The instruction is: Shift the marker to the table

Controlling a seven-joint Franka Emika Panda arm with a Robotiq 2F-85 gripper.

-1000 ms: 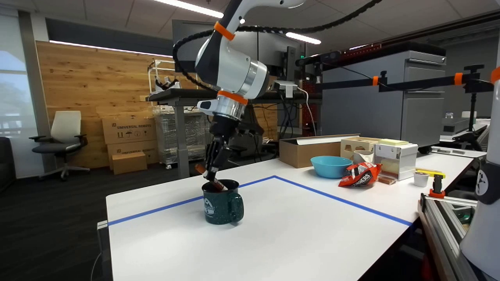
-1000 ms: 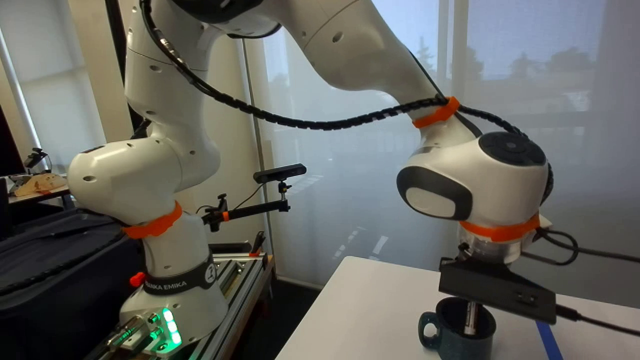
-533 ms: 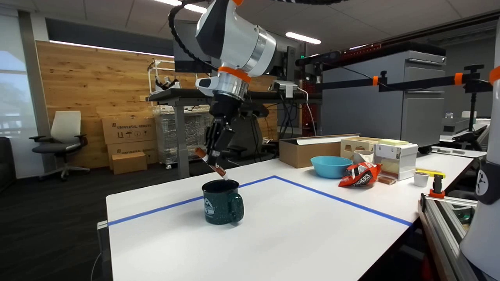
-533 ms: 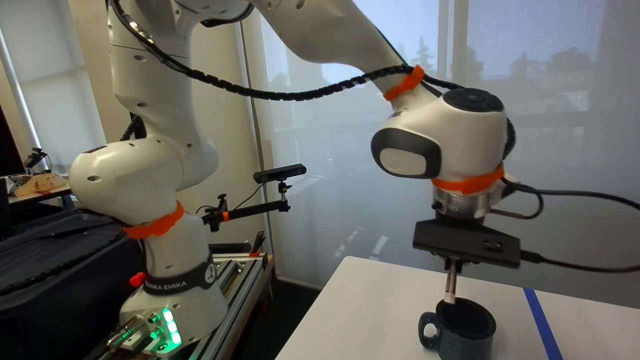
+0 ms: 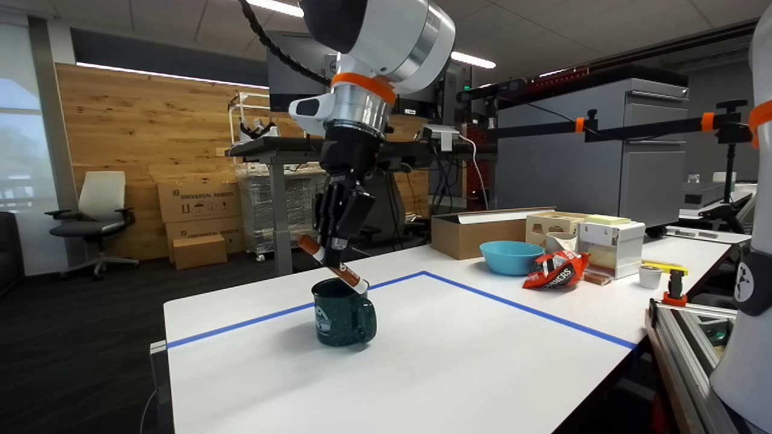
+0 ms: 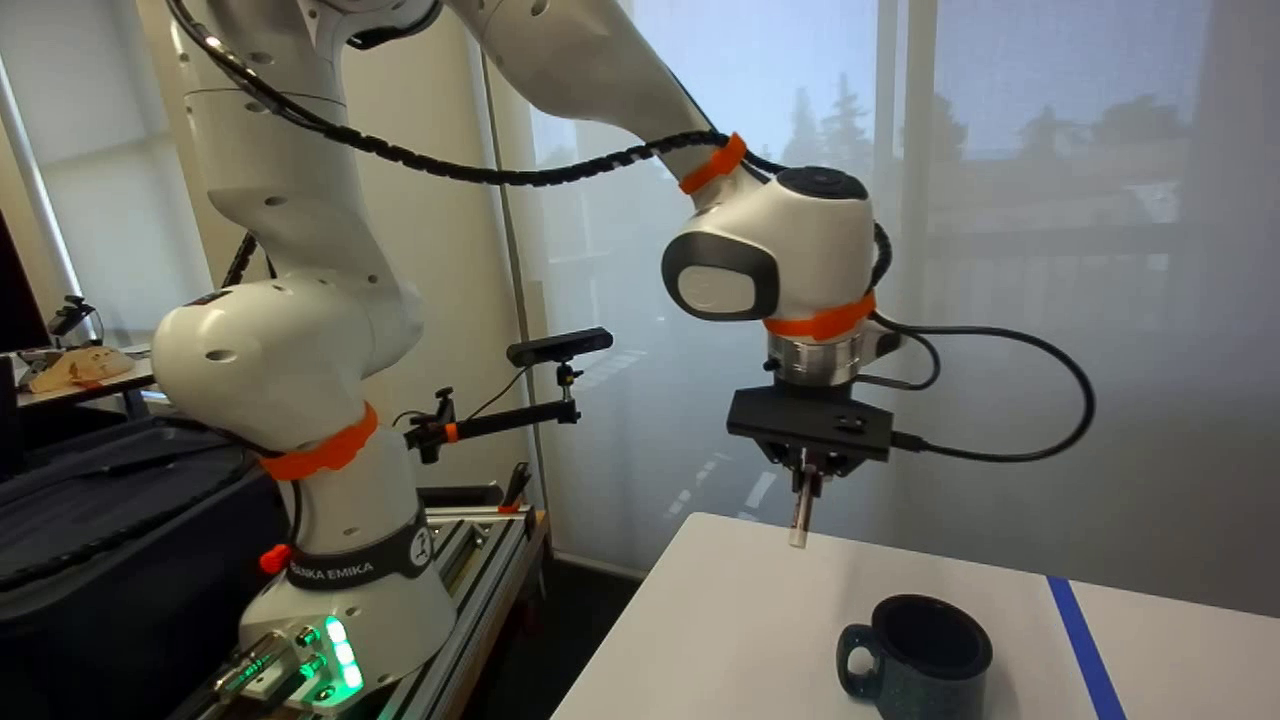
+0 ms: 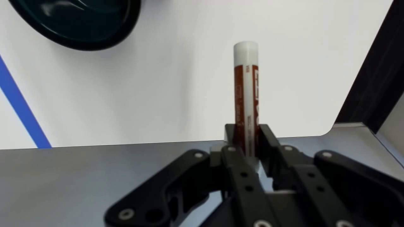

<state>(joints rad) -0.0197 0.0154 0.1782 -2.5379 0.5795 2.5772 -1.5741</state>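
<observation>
The marker (image 5: 351, 278), reddish-brown with a white end, is held tilted in my gripper (image 5: 332, 250). In the wrist view the marker (image 7: 246, 94) stands between the two fingers of the gripper (image 7: 246, 134), which touch it on both sides. In an exterior view the marker (image 6: 801, 518) hangs below the gripper (image 6: 807, 485), above the white table (image 6: 720, 600) and to the handle side of the dark teal mug (image 6: 930, 655). The mug (image 5: 339, 319) stands upright on the table (image 5: 452, 355); its inside (image 7: 85, 22) shows partly in the wrist view.
Blue tape (image 5: 512, 298) crosses the table. A blue bowl (image 5: 510, 258), a red snack bag (image 5: 556, 269), a cardboard box (image 5: 476, 232) and a small white cup (image 5: 650, 276) stand at the back right. The table's edge and rounded corner (image 7: 325, 130) show in the wrist view.
The marker, inside the mug a second ago, has been lifted out and carried sideways past the mug's handle side, toward the robot base. The mug has not moved.
</observation>
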